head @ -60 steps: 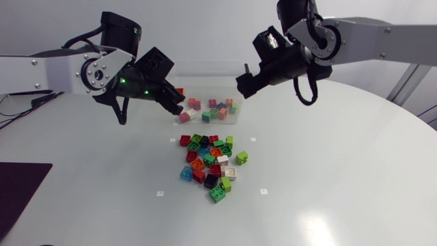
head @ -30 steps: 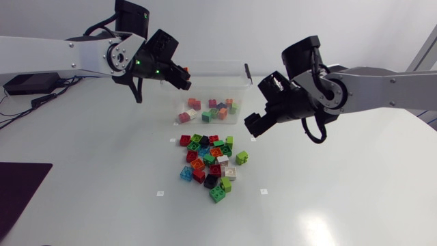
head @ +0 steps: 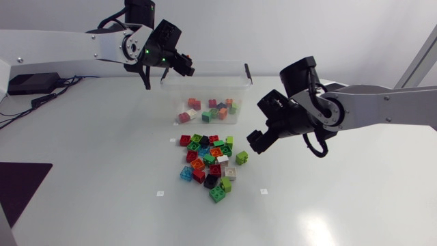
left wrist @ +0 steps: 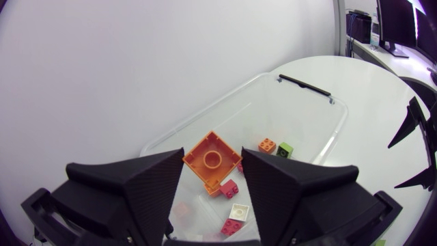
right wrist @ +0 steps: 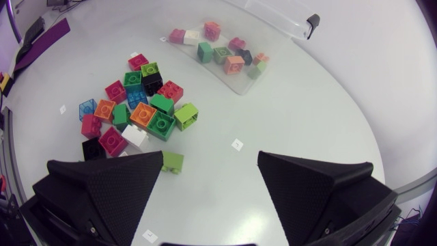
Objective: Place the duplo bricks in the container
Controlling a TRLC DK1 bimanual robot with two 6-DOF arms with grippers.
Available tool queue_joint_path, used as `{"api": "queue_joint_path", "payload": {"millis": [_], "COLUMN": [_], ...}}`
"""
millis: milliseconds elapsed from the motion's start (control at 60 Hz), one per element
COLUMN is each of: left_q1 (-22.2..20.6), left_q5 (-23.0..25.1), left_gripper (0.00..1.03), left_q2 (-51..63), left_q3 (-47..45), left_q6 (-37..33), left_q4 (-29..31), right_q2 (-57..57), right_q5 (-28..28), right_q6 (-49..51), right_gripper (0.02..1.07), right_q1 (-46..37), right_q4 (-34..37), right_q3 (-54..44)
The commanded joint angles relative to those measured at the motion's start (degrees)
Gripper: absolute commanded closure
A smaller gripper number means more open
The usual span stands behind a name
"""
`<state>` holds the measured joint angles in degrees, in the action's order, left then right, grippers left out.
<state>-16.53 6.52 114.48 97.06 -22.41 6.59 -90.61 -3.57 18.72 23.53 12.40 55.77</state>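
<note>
No readable text or labels anywhere.

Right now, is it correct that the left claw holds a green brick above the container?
Not quite: the left wrist view shows the brick in the left claw is orange, not green; it is held above the container.

Container [head: 205, 80]: clear, glossy plastic. Orange brick [left wrist: 208, 167] and loose bricks [head: 208, 160]: smooth, shiny plastic. Tabletop [head: 328, 198]: smooth white with faint sheen. Left pincer [left wrist: 213, 158]: matt black, finely grained faces. Arm links [head: 61, 46]: smooth, satin silver-grey.
</note>
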Motion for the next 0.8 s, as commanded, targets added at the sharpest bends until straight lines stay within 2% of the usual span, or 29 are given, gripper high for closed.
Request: {"api": "queue_joint_path", "payload": {"millis": [0, 67, 200, 333, 533, 783], "left_q1": [0.36, 0.28, 0.36, -0.16, -0.43, -0.69], "left_q5": [-0.37, -0.81, -0.81, -0.81, -0.9, -0.9], "left_gripper": [0.11, 0.06, 0.06, 0.05, 0.05, 0.06], "left_q2": [1.63, 0.75, -3.91, -11.12, -17.27, -22.81], "left_q3": [2.44, 1.82, -0.99, -5.65, -8.99, -16.2], "left_q6": [1.5, 1.5, 1.58, 1.32, 0.18, -6.5], "left_q4": [0.88, 1.06, 0.97, 1.67, 9.32, 19.69], "right_q2": [-2.64, -4.23, -6.6, -9.5, -12.4, -17.67], "right_q5": [0.15, 0.15, 0.15, 0.76, 1.82, 3.75], "right_q6": [1.05, 0.79, -0.88, -3.43, -6.94, -8.88], "right_gripper": [0.07, 0.07, 0.07, 0.07, 0.07, 0.09], "right_q1": [0.55, 0.9, 2.66, 3.89, 5.3, 5.83], "right_q4": [-0.8, -1.07, -0.63, 4.03, 8.87, 10.98], "right_q3": [-1.45, -1.36, -0.57, 2.77, 6.9, 11.03]}}
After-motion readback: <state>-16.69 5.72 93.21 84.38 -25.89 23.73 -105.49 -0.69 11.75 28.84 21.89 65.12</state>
